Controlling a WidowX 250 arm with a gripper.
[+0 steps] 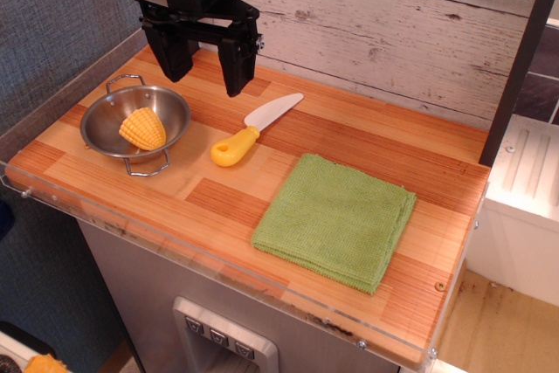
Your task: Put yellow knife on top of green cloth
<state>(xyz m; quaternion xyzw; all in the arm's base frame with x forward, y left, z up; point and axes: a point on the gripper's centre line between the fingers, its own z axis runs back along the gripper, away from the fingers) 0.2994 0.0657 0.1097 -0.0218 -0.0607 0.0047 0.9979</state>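
Steel bowl [136, 124] w/ two wire handles sits at the left of the wooden countertop [349, 137], holding a ribbed yellow corn piece [143, 128] that leans on the bowl's inner wall. Black gripper [205, 72] hangs above the counter's back-left area, just behind and right of the bowl, fingers spread wide apart & nothing between them. Yellow knife [253, 131] lies flat on the wood right of the bowl, near center; chunky yellow handle toward the front-left, cream blade angled to the back-right, roughly below the gripper's right finger. Green cloth [335, 219], folded square w/ layered edges, lies flat front-right, near the knife but not touching it. White-washed plank wall [384, 32] runs behind the counter.
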